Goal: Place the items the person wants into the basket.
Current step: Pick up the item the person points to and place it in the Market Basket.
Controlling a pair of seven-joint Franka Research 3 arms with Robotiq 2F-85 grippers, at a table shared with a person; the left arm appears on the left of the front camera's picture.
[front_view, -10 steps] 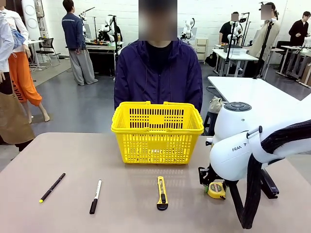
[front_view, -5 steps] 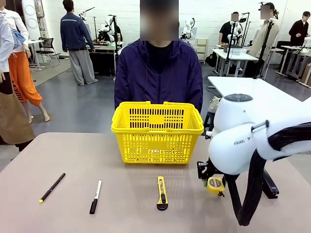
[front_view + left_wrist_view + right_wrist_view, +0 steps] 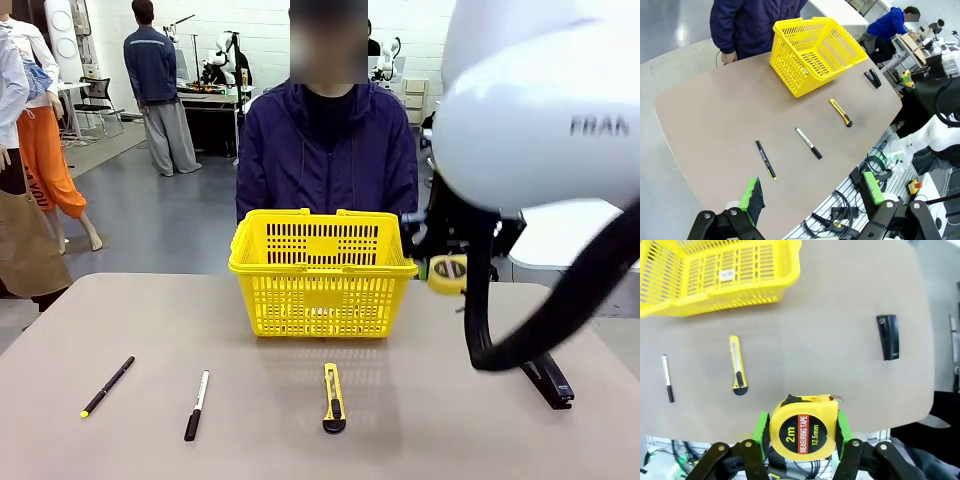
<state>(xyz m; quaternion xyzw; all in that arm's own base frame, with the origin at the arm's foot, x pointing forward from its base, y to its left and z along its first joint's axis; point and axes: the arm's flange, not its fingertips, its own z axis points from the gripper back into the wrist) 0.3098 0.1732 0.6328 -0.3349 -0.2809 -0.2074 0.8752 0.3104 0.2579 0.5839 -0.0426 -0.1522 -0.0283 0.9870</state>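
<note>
Lifted off the table [image 3: 260,440] since a second ago, the tape measure [image 3: 802,427] now hangs in the air, clamped between the green pads of the right gripper [image 3: 800,429], whose jaws press on its two sides with the red "2m" label facing the wrist camera. In the front view it has gone from the tabletop on the robot's right up to about the height of the basket's rim, just off the basket's right side and not over its opening. The right arm's big white joint has come much closer to the front camera. Nearest the robot, the left gripper [image 3: 812,192] hovers high above the table's near edge with its jaws spread wide and nothing between them. Below it, a row of tools lies flat along the near part of the table, each well apart from the next: the pen [image 3: 107,386] at the far left, then the marker [image 3: 197,404] with its black cap toward the robot, then the utility knife [image 3: 333,397] in front of the basket. The stapler [image 3: 548,382] lies at the right, partly behind the right arm's black cable. Farther back, the yellow basket [image 3: 320,300] stands upright in the middle of the table. Beyond it, at the far edge, the person [image 3: 325,150] in the dark jacket stands facing the robot.
</note>
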